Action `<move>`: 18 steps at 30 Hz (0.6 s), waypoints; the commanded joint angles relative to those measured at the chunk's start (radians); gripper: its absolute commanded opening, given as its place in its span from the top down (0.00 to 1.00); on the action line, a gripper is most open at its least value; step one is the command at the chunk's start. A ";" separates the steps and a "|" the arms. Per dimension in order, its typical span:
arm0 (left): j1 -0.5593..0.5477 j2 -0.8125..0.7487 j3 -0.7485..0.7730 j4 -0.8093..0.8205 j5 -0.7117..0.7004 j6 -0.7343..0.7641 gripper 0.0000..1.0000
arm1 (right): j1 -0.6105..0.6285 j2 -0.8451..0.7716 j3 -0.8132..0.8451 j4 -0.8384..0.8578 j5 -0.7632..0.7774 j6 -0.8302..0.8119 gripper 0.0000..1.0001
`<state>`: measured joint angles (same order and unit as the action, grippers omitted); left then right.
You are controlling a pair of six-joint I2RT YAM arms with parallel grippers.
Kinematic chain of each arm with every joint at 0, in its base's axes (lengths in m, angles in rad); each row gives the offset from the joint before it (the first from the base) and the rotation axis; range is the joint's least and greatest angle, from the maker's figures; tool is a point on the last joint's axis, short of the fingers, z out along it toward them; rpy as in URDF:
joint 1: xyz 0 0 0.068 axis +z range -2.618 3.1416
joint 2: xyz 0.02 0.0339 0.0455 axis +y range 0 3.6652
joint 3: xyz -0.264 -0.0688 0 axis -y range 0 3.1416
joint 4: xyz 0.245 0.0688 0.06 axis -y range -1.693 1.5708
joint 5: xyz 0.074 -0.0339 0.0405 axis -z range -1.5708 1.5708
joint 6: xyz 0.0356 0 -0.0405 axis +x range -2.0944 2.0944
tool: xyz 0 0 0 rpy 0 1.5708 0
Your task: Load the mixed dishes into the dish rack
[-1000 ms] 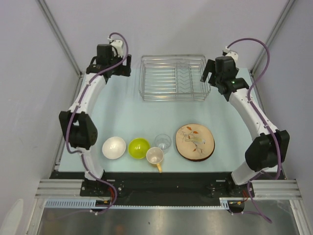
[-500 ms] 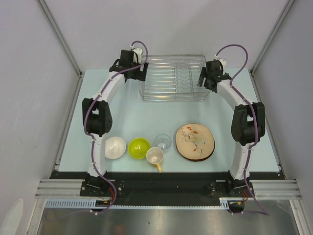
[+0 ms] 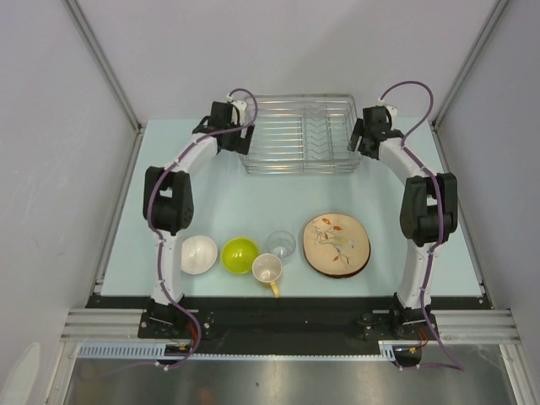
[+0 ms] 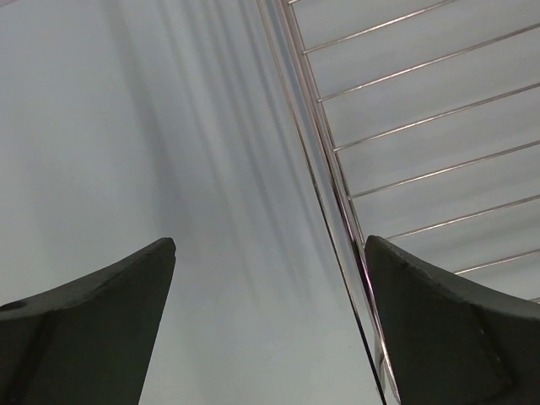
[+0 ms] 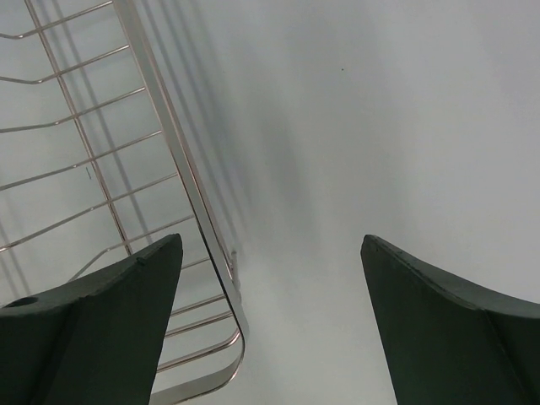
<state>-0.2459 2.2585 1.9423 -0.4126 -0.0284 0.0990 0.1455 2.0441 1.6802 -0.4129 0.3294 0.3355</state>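
From above, the dish rack [image 3: 299,133] sits at the far end of the pale table [image 3: 211,202], and nothing is loaded in it. The left gripper [image 3: 234,137] hangs at the rack's left side and the right gripper [image 3: 363,140] at its right side, each just beside the wire wall (whether either touches it cannot be told from this height). The dishes all lie well on the near side of the rack, in a loose row. The white bowl [image 3: 198,254] is off toward the rack's left end, with the lime-green bowl [image 3: 240,254] next to it. The small clear glass [image 3: 281,245] is roughly opposite the rack's middle, and the yellow-orange mug [image 3: 267,270] is just nearer than the glass. The round wooden plate [image 3: 337,245] with the leaf pattern is opposite the rack's right end.

In the left wrist view, the two dark fingers [image 4: 93,321] stand wide apart with nothing held between them. The rack's side rail runs down through the gap, close to the finger on the right of the picture, with bare table on its other side.

In the right wrist view, these fingers [image 5: 447,329] are also spread wide (no object is in their grasp). The rack's rounded corner and side rail pass close to the finger on the left of the picture, and the rest of the gap shows plain table outside the rack.
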 commanded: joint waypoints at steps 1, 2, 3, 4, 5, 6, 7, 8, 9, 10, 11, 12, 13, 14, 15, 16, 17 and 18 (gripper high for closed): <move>-0.009 -0.010 -0.035 0.043 -0.030 0.053 0.00 | 0.002 -0.016 -0.033 0.033 -0.016 0.003 0.09; -0.010 -0.014 -0.046 0.041 -0.033 0.059 0.00 | 0.002 -0.016 -0.040 0.031 -0.023 0.005 0.09; -0.010 -0.020 -0.077 0.040 -0.036 0.064 0.00 | 0.003 -0.019 -0.046 0.028 -0.026 0.007 0.09; -0.010 -0.039 -0.097 0.041 -0.036 0.077 0.00 | 0.003 -0.022 -0.059 0.026 -0.026 0.013 0.10; -0.012 -0.046 -0.118 0.052 -0.039 0.085 0.00 | 0.003 -0.022 -0.063 0.019 -0.030 0.014 0.11; -0.012 -0.060 -0.167 0.058 -0.042 0.091 0.00 | 0.003 -0.024 -0.068 0.013 -0.030 0.017 0.11; -0.012 -0.088 -0.195 0.067 -0.045 0.102 0.00 | 0.003 -0.027 -0.088 0.008 -0.029 0.025 0.11; -0.012 -0.105 -0.222 0.086 -0.048 0.108 0.00 | 0.003 -0.038 -0.099 0.006 -0.030 0.031 0.12; -0.012 -0.118 -0.273 0.093 -0.048 0.113 0.00 | 0.003 -0.044 -0.114 0.002 -0.032 0.037 0.13; -0.012 -0.134 -0.299 0.100 -0.048 0.119 0.00 | 0.003 -0.051 -0.128 0.003 -0.035 0.043 0.13; -0.012 -0.163 -0.322 0.112 -0.047 0.120 0.00 | 0.011 -0.070 -0.158 0.000 -0.039 0.056 0.14; -0.012 -0.175 -0.362 0.116 -0.048 0.123 0.00 | 0.014 -0.077 -0.171 -0.003 -0.039 0.059 0.15; -0.012 -0.191 -0.382 0.120 -0.048 0.123 0.00 | 0.019 -0.088 -0.184 -0.004 -0.039 0.060 0.15; -0.012 -0.215 -0.400 0.118 -0.048 0.125 0.00 | 0.028 -0.103 -0.206 -0.015 -0.032 0.062 0.16; -0.012 -0.230 -0.436 0.118 -0.047 0.123 0.00 | 0.046 -0.111 -0.212 -0.023 -0.024 0.060 0.16; -0.012 -0.246 -0.456 0.121 -0.045 0.126 0.00 | 0.057 -0.114 -0.217 -0.032 -0.010 0.060 0.16; -0.010 -0.281 -0.479 0.132 -0.044 0.128 0.00 | 0.066 -0.120 -0.224 -0.046 -0.006 0.057 0.16; -0.012 -0.296 -0.529 0.142 -0.045 0.133 0.00 | 0.086 -0.131 -0.229 -0.052 -0.003 0.057 0.16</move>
<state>-0.2596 2.0388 1.5375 -0.2226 -0.0475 0.1646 0.1783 1.9621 1.4857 -0.3885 0.2913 0.3927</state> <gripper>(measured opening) 0.996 0.842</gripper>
